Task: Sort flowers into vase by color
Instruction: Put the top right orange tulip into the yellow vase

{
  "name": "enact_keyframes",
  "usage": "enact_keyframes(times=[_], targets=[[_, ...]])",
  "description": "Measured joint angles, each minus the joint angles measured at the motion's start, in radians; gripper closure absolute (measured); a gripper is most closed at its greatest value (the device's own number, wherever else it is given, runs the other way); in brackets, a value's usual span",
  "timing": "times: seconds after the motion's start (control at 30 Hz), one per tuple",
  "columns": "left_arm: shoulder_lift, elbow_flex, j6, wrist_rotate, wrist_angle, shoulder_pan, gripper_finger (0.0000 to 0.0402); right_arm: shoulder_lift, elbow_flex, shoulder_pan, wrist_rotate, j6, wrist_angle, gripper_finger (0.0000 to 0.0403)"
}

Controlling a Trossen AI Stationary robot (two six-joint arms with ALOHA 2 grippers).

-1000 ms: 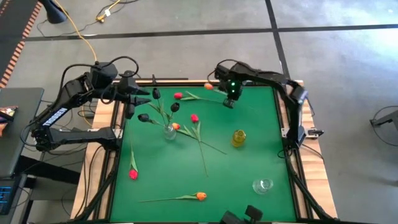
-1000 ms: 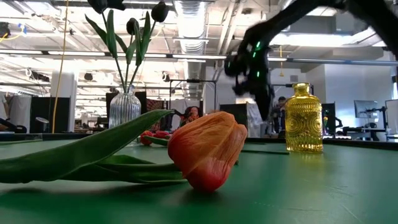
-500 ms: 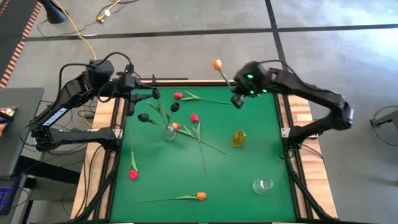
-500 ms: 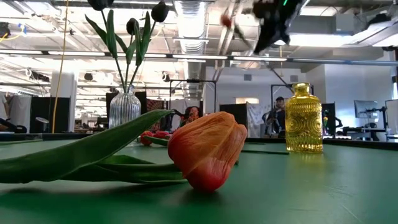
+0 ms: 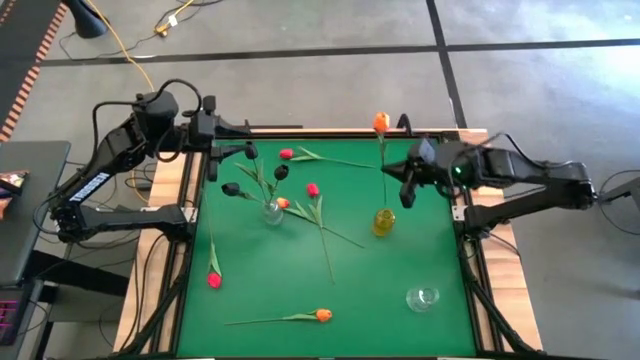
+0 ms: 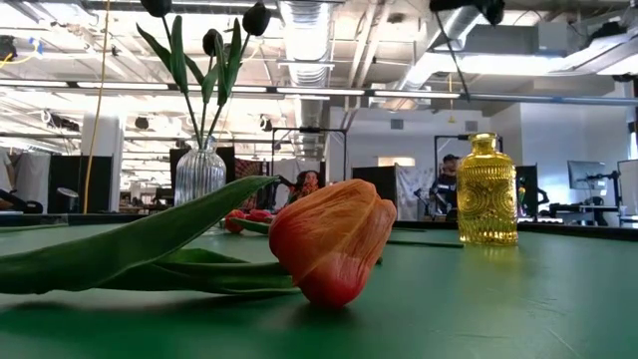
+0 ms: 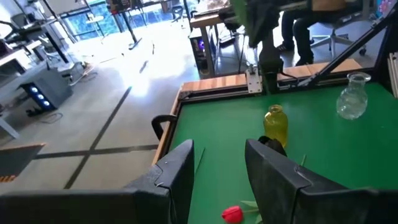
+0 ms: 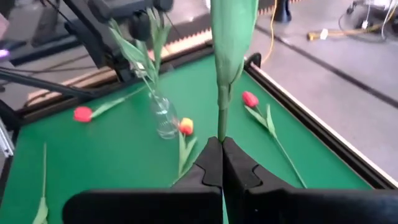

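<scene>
My right gripper [image 5: 402,178] is shut on an orange tulip [image 5: 381,122] held high over the yellow vase [image 5: 384,221]. In the low view only its thin stem [image 6: 456,70] shows above that yellow vase [image 6: 487,189]. A clear ribbed vase [image 5: 272,211] holds three black tulips [image 5: 281,172]. Red tulips [image 5: 286,154] [image 5: 312,189] [image 5: 214,280] and orange tulips [image 5: 283,203] [image 5: 322,315] lie flat on the green mat. My left gripper [image 7: 217,168] is open and waits above the table's far left corner [image 5: 235,150]. My right gripper pinches the orange tulip's stem [image 8: 221,134] between its two fingertips, below the leaf [image 8: 233,31]. The fingers come level from the table's right side and lie across the stem. The tulip is lifted clear and upright, head up, its lower stem end over the yellow vase.
A round clear vase [image 5: 422,298] stands near the table's near right corner. The wooden frame [image 5: 470,190] runs around the green mat. One orange tulip [image 6: 334,249] lies close before the low camera. Open mat lies between the vases and the near edge.
My right gripper has lifted the orange tulip off the mat at the far edge and carried it up, rightward and toward the near side, to above the yellow vase. The tulip has turned from lying flat to standing upright, head up.
</scene>
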Motion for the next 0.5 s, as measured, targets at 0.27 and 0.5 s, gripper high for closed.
enact_keyframes(times=[0.27, 0.5], targets=[[0.033, 0.000, -0.034, -0.001, -0.002, 0.000, 0.0270, -0.047, -0.115, 0.123, 0.157, 0.057, 0.035, 0.0383], [0.052, 0.000, -0.060, 0.001, -0.001, 0.000, 0.0270, -0.048, -0.165, 0.146, 0.200, 0.082, 0.042, 0.0383]])
